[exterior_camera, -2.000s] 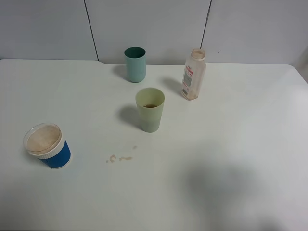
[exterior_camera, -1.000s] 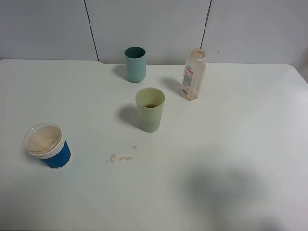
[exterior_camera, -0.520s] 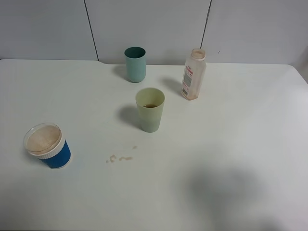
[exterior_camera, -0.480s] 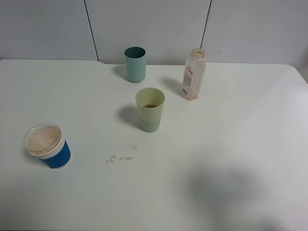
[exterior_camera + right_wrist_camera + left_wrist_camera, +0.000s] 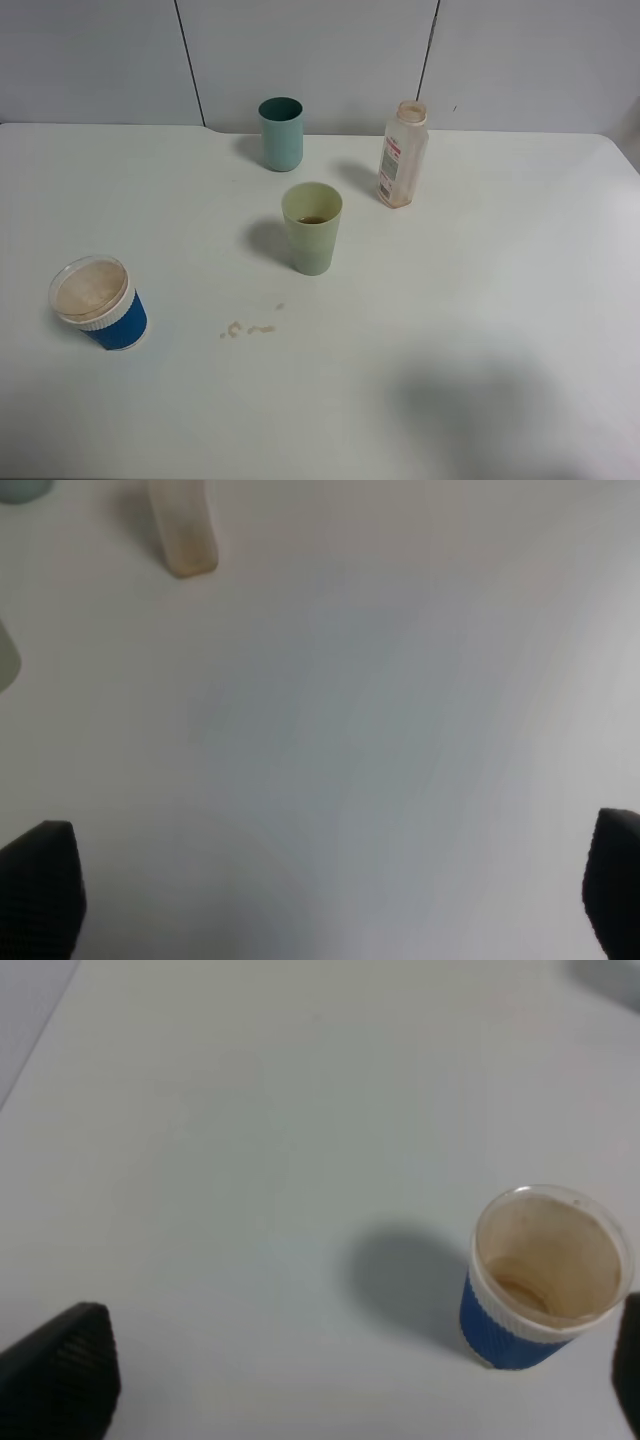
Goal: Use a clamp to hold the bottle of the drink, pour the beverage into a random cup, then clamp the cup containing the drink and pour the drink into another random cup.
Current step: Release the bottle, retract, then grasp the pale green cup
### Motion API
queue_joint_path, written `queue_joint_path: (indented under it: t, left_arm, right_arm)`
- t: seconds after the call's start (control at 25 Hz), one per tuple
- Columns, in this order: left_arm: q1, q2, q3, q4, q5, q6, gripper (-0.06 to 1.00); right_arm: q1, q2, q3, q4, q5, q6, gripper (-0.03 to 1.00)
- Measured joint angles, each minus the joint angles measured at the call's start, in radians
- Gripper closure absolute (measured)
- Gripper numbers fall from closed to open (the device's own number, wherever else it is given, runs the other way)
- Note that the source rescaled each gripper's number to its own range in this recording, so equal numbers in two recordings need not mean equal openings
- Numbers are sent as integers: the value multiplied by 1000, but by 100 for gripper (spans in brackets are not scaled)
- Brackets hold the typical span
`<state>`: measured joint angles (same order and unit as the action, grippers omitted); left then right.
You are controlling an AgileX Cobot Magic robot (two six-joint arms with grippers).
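Left to right, seen from the high camera: a short blue cup (image 5: 100,305) with a white ribbed band stands near the left side of the desk (image 5: 500,300). Its inside is tinted tan, either residue or a shallow film of drink; the view does not settle which. To its right a few brown drops (image 5: 250,327) lie on the surface. A teal tumbler (image 5: 281,133) stands toward the back, and nearer the front, apart from it, the pale yellow-green tumbler (image 5: 312,228) holds a little dark beverage (image 5: 313,219) at its bottom. Right of both, the uncapped translucent bottle (image 5: 402,155) stands upright. The left hand (image 5: 340,1380) has its jaws spread wide and empty and looks down on the blue cup. The right hand (image 5: 325,890) is likewise spread and empty over bare desk, with the bottle well ahead of it. The pale tumbler is probably light, smooth and thin-walled, and its taper invites slipping, so a gentle grasp at mid-wall would suit. The desk is matte white and level, and a grey panelled wall (image 5: 320,50) stands behind it.
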<state>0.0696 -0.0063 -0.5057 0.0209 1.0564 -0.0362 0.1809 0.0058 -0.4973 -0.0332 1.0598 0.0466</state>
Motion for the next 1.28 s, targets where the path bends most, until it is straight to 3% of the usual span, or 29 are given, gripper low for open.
queue_joint_path:
  t: [0.64,1.28]
  left_arm:
    - [0,0,0,0,0,0,-6]
    - [0,0,0,0,0,0,-6]
  right_arm:
    - [-190,-8,0,-3,0,1,-3]
    - [-193,-8,0,-3,0,1,-3]
